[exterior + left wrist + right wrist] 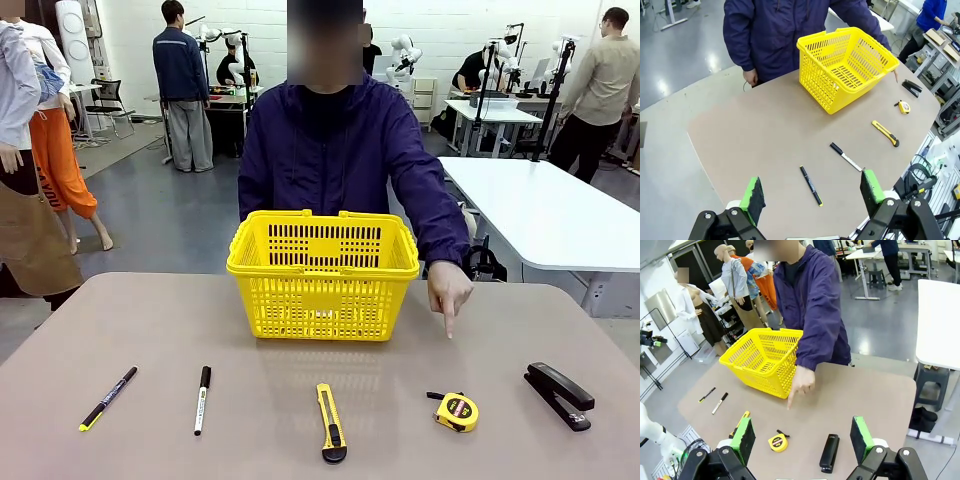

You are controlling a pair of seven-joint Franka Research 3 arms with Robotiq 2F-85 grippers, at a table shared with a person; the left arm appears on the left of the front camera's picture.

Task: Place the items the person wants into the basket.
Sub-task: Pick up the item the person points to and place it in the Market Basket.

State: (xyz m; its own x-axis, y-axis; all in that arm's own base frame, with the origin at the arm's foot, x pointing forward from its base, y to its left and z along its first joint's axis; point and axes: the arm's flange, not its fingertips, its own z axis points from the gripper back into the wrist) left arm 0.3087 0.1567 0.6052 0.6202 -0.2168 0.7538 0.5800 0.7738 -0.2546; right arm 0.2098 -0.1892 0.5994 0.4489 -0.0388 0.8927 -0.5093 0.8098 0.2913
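The yellow basket (322, 275) stands at the table's far middle, in front of the person (340, 150). The person's hand (449, 290) points a finger down toward the yellow-and-black tape measure (457, 411). Right of it lies the black stapler (558, 395). The white marker with black cap (202, 398) lies at the front left. My left gripper (812, 192) hangs open high above the table's left side, over the marker (845, 156). My right gripper (801, 438) is open above the tape measure (778, 442) and stapler (829, 453), with the basket (762, 360) beyond.
A yellow utility knife (331, 423) lies front centre and a black pen with a yellow tip (108, 398) at far left. White tables (545, 210) and other people stand behind the person. The table's front edge is close to the tools.
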